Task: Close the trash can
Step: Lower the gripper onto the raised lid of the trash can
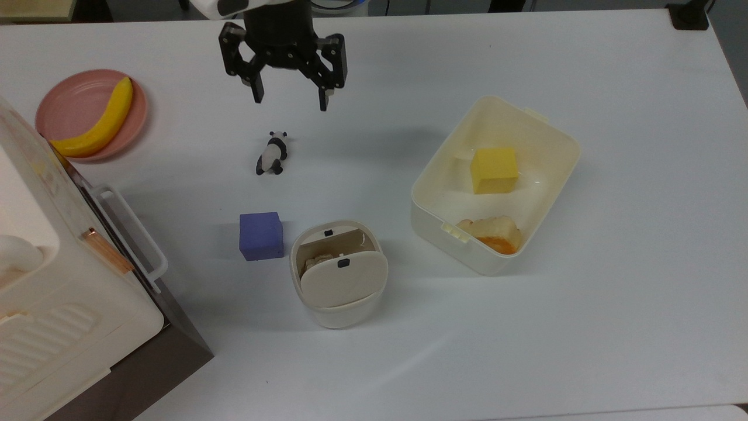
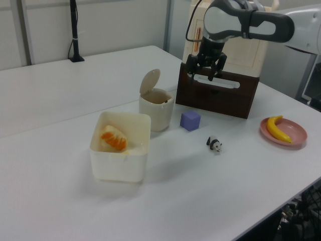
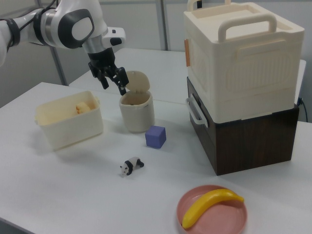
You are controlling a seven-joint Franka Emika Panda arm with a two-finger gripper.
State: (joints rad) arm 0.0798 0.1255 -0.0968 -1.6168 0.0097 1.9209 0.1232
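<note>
jaws wide, empty | above table, well apart from bin | bin toward top view's bottom | lid upright

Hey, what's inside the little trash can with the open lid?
In the top view, the trash can holds something pale and crumpled near the top view's left wall. Its raised lid covers most of the opening, so the rest of the inside is hidden.
</note>
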